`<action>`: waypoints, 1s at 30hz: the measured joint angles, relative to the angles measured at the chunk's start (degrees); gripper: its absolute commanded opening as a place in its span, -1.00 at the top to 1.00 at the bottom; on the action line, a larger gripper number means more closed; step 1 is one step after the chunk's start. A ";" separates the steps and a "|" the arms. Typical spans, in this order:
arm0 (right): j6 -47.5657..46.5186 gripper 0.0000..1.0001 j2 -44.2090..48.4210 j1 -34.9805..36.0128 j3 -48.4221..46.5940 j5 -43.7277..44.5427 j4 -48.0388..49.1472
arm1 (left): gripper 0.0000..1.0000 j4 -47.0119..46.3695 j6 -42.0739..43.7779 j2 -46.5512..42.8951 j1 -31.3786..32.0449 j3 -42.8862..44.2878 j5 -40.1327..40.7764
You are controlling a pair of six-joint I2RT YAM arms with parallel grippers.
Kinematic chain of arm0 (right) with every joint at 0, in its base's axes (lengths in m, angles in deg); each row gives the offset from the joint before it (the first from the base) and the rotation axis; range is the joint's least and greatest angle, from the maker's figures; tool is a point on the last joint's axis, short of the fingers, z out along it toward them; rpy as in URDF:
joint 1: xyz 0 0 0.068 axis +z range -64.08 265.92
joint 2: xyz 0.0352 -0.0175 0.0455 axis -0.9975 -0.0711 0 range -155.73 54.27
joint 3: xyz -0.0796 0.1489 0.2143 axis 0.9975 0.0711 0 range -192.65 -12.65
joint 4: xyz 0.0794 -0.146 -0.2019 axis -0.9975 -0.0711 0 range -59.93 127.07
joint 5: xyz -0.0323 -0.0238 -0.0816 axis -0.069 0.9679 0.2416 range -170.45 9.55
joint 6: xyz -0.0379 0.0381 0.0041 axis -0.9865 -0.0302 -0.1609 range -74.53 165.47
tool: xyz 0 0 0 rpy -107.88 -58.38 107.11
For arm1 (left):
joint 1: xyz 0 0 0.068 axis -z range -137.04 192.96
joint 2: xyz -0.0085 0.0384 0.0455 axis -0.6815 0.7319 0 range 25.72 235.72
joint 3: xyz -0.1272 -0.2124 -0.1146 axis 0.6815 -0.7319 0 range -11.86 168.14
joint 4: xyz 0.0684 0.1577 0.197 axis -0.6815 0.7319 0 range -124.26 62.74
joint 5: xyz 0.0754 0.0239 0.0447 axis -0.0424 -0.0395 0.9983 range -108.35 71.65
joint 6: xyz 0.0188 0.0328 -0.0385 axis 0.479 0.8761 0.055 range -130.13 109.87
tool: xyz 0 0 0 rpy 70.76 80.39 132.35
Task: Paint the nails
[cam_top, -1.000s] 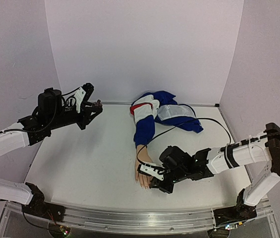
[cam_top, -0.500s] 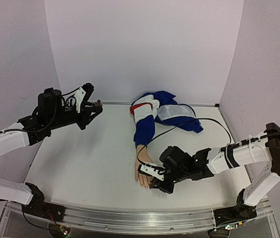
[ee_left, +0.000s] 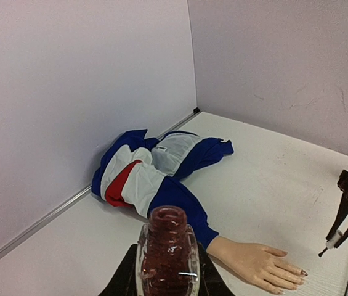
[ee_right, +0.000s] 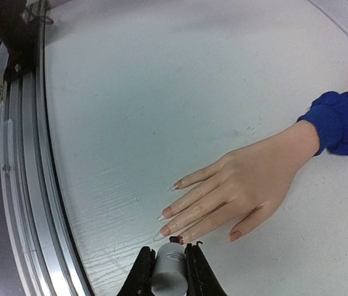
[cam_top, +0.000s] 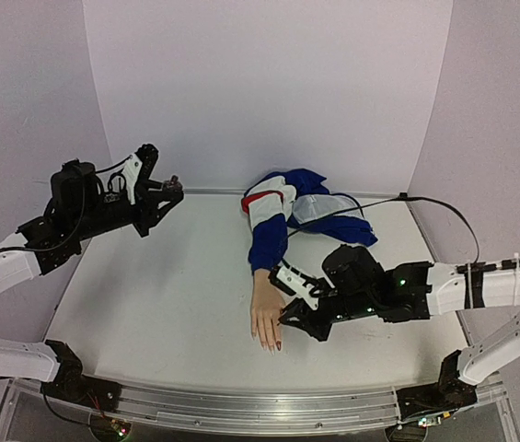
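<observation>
On the table (cam_top: 167,295), nails (ee_right: 167,213) lengthwise toward the near edge.

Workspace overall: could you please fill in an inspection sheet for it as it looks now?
Surface: white table, faint scuffs.
Job's things: mannequin hand palm down, nails pinkish; open polish bottle; white brush cap.
Clutter: blue jacket bunched at the back, sleeve reaching the hand.
Grippers: left gripper raised, shut on polish bottle; right gripper shut on brush cap near the nails.
Cables: black cable arcing over the table's right.
Surroundings: plain walls; metal rail at the near edge.
</observation>
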 measured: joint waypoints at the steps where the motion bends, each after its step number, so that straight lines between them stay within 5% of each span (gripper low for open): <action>1: 0.98 1.00 1.03 0.00 -0.33 0.85 0.11 | 1.00 0.00 -0.15 -0.70 -0.02 0.00 -0.48; 16: 10.29 1.00 -1.36 -0.46 -16.87 15.67 7.48 | 1.00 3.85 -4.63 -6.88 -0.02 4.85 -16.57; 30: 13.73 1.00 -7.69 -8.41 -25.49 -15.76 9.20 | 1.00 9.25 6.62 -6.05 1.29 -4.87 -21.97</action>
